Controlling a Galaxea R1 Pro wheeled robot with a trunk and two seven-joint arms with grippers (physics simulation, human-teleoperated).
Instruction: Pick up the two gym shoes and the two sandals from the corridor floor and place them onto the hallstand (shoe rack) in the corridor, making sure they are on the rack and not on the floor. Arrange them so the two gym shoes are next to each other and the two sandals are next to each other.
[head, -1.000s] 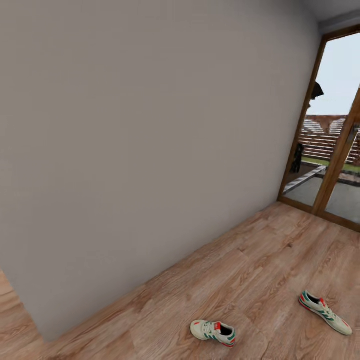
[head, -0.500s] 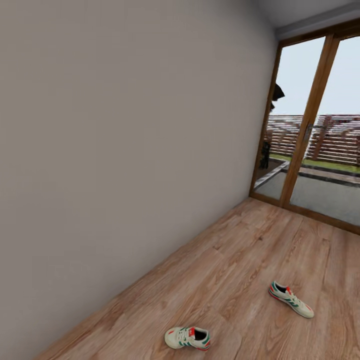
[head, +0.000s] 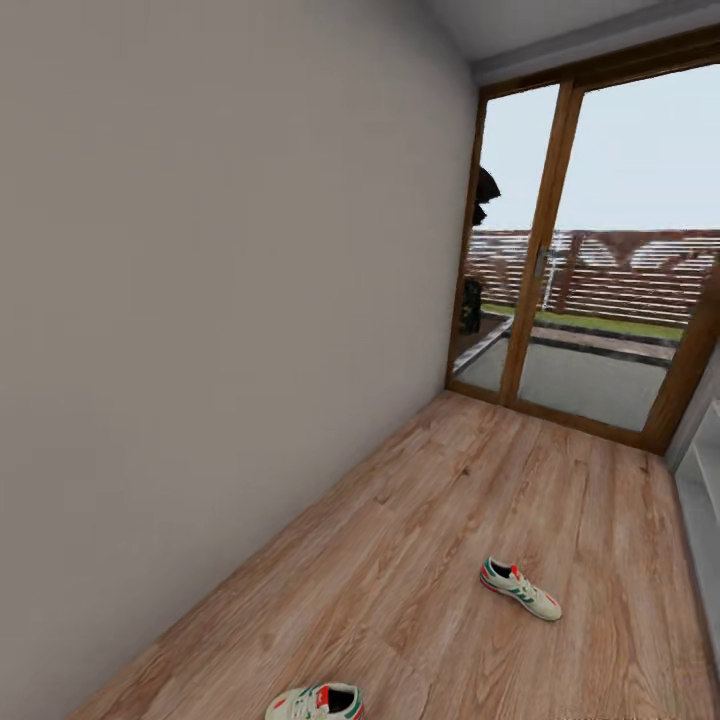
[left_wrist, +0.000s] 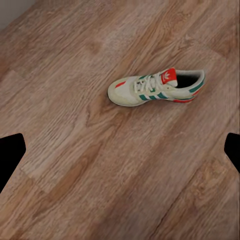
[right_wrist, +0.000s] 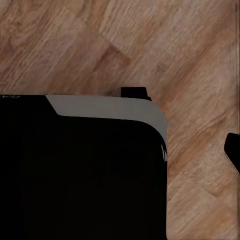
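Two cream-white gym shoes with green stripes lie apart on the corridor floor (head: 450, 500). One gym shoe (head: 519, 589) rests mid-floor and the other (head: 316, 704) sits at the head view's lower edge. The left wrist view looks down on a gym shoe (left_wrist: 157, 88) lying on its sole, with my left gripper (left_wrist: 120, 152) open above the planks short of it, its fingertips (left_wrist: 10, 155) far apart. Of my right gripper, one fingertip (right_wrist: 232, 150) shows at the picture's edge, set wide; the other is lost against my dark body (right_wrist: 80, 175). The sandals are out of view.
A plain grey wall (head: 200, 300) runs along the left. A wood-framed glass door (head: 560, 260) closes the corridor's far end. A pale grey-white strip (head: 700, 490) at the right edge may be the hallstand; I cannot tell.
The camera has swung right, so the whole picture has slid left and more of the glass door shows. Both gym shoes lie where they were on the floor.
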